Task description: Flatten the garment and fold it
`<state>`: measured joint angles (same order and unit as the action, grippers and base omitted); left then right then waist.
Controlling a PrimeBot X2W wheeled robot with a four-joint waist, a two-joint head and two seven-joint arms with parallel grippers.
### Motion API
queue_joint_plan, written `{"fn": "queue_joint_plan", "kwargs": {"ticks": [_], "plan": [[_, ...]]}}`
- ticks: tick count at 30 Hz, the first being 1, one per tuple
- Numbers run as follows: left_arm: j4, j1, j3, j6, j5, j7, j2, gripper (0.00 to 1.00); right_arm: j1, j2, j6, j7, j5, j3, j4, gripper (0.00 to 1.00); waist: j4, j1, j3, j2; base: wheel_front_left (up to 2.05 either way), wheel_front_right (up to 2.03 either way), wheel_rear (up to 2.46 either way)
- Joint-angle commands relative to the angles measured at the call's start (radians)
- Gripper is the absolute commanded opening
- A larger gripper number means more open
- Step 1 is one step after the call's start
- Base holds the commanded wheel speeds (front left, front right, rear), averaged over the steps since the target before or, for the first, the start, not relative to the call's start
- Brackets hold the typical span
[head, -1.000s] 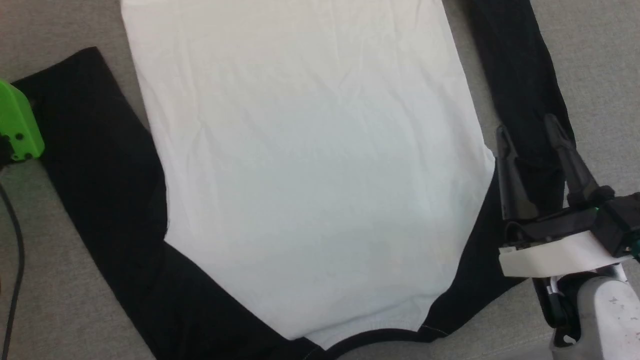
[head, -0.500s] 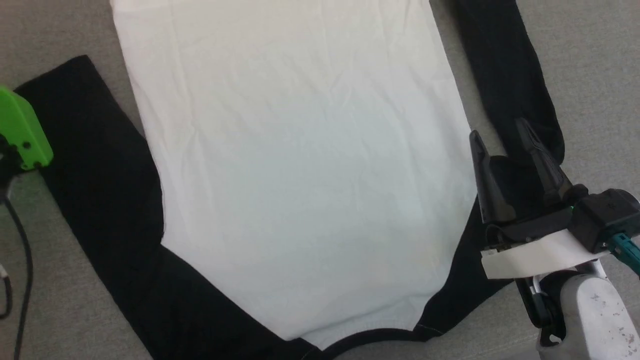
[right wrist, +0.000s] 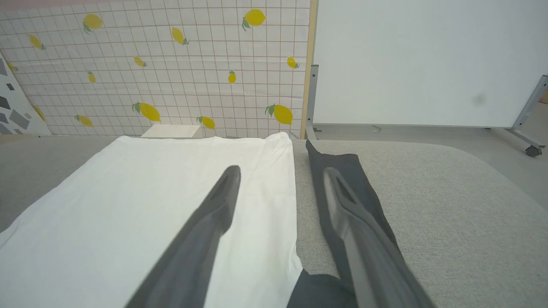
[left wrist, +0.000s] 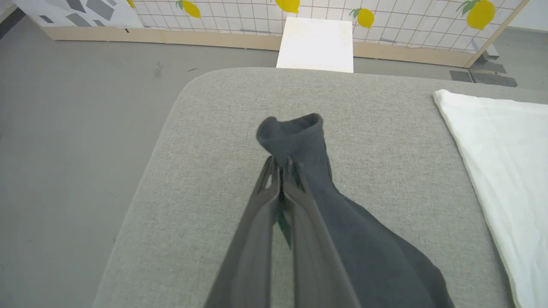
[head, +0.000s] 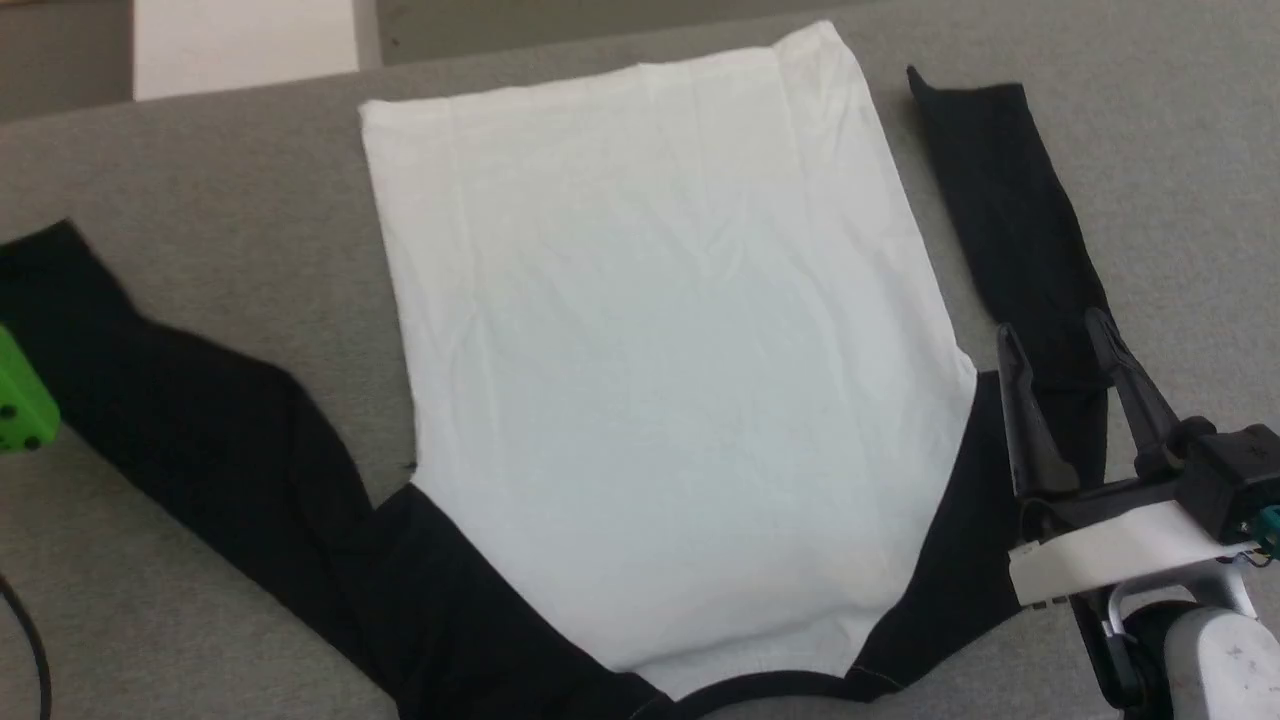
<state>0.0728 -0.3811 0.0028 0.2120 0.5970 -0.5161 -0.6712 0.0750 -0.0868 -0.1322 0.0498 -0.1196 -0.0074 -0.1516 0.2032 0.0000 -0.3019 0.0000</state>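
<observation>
The garment (head: 660, 350) lies flat on the grey padded table (head: 220, 210), white body in the middle and collar at the near edge. Its left black sleeve (head: 200, 430) stretches out to the left. In the left wrist view my left gripper (left wrist: 280, 164) is shut on that sleeve's bunched cuff (left wrist: 295, 132), lifted a little off the table. In the head view its green housing (head: 20, 400) shows at the left edge. My right gripper (head: 1050, 328) stands open over the right sleeve (head: 1010, 220) near the armpit. In the right wrist view, the right gripper (right wrist: 281, 172) straddles the gap between white body (right wrist: 150, 192) and sleeve (right wrist: 342, 160).
The table's rounded left corner (left wrist: 188, 85) drops to grey floor (left wrist: 64, 149). A white box (left wrist: 316, 45) stands beyond the far edge, before a lemon-patterned wall panel (right wrist: 171, 64). A white board on a wheeled frame (right wrist: 419, 60) stands at the far right. A black cable (head: 25, 640) hangs at the lower left.
My left gripper has shut on the left sleeve's cuff and drawn the sleeve outward to the left. The head camera has tilted up. The right gripper stays open over the right sleeve.
</observation>
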Motion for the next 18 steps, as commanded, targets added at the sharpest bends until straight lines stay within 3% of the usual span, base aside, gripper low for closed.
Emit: {"fn": "queue_joint_plan", "kwargs": {"ticks": [1, 12, 17, 18], "plan": [[-0.028, 0.046, 0.017, 0.014, 0.002, 0.006, -0.016, 0.0, -0.016, 0.004, 0.002, -0.008, 0.001, -0.004, -0.011, 1.0, -0.062, 0.0, 0.076, 0.0, 0.0, 0.0, 0.0], [-0.336, 0.356, 0.191, 0.133, 0.007, 0.004, -0.036, 0.0, -0.06, 0.007, 0.002, -0.045, -0.003, -0.008, -0.052, 1.0, -0.099, 0.0, 0.128, 0.0, 0.0, 0.0, 0.0], [-0.45, 0.433, 0.259, 0.127, 0.026, 0.03, -0.033, 0.0, -0.071, 0.004, 0.002, -0.054, -0.005, -0.012, -0.065, 1.0, -0.113, 0.0, 0.13, 0.0, 0.0, 0.0, 0.0], [-0.542, 0.437, 0.244, 0.109, 0.047, 0.042, -0.016, 0.0, -0.079, 0.004, 0.002, -0.058, -0.007, -0.019, -0.068, 1.0, -0.121, 0.0, 0.131, 0.0, 0.0, 0.0, 0.0]]}}
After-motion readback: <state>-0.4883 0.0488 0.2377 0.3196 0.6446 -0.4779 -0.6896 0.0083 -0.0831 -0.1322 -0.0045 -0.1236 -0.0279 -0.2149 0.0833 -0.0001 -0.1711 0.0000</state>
